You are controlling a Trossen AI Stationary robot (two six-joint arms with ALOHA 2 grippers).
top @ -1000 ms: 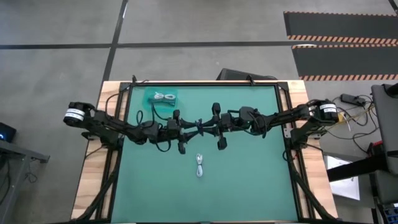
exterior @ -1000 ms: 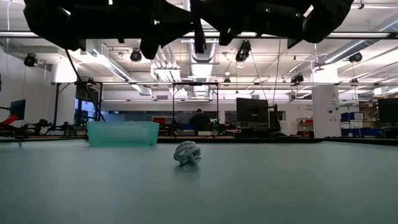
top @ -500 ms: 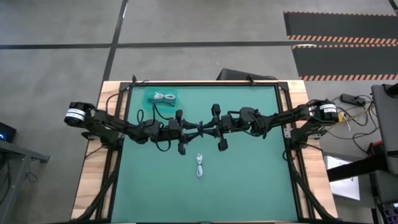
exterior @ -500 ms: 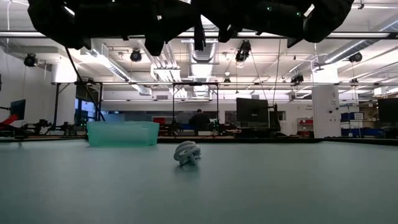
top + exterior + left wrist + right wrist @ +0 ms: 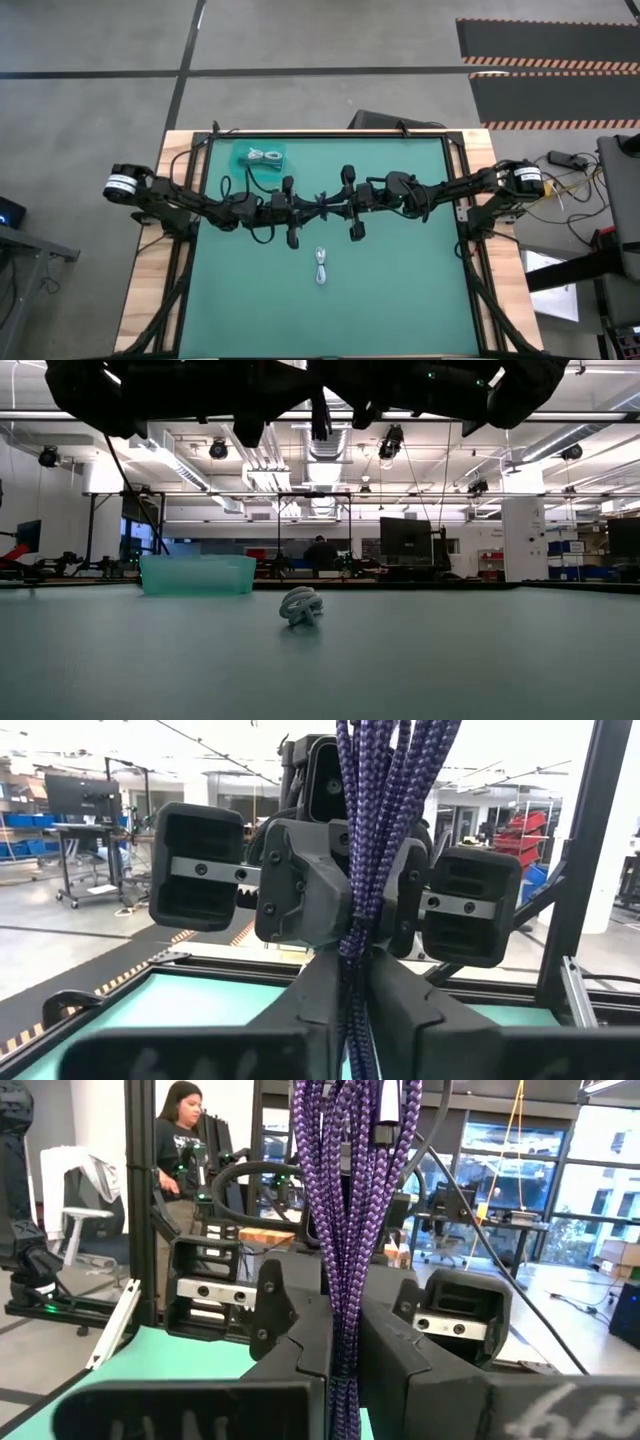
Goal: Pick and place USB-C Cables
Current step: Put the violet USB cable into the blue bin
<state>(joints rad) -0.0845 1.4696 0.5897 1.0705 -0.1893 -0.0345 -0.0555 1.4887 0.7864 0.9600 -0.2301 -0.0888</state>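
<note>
A purple braided cable bundle (image 5: 372, 840) is held high over the middle of the table between my two grippers, which face each other level. My left gripper (image 5: 312, 207) and my right gripper (image 5: 336, 206) are both shut on it. The bundle shows in the right wrist view (image 5: 345, 1210) too. A white cable bundle (image 5: 320, 267) lies on the green mat nearer the front, and also shows in the low view (image 5: 300, 606). Another white cable (image 5: 264, 155) lies inside the teal bin (image 5: 243, 160) at the far left. My left gripper pinches the purple bundle's lower part (image 5: 350, 982) between its two fingers, coming level from the table's left. The strands run up the picture from the fingers. The bundle is clear of the table. My right gripper pinches the same bundle's lower part (image 5: 343, 1350) between its two fingers, coming level from the table's right. The strands run up the picture and spread apart farther from the fingers. The bundle is clear of the table.
The teal bin (image 5: 197, 574) stands near the table's far left corner. Black frame rails (image 5: 460, 215) run along the mat's sides. A person (image 5: 180, 1140) stands beyond the table. The green mat (image 5: 400, 290) lies open around the white cable.
</note>
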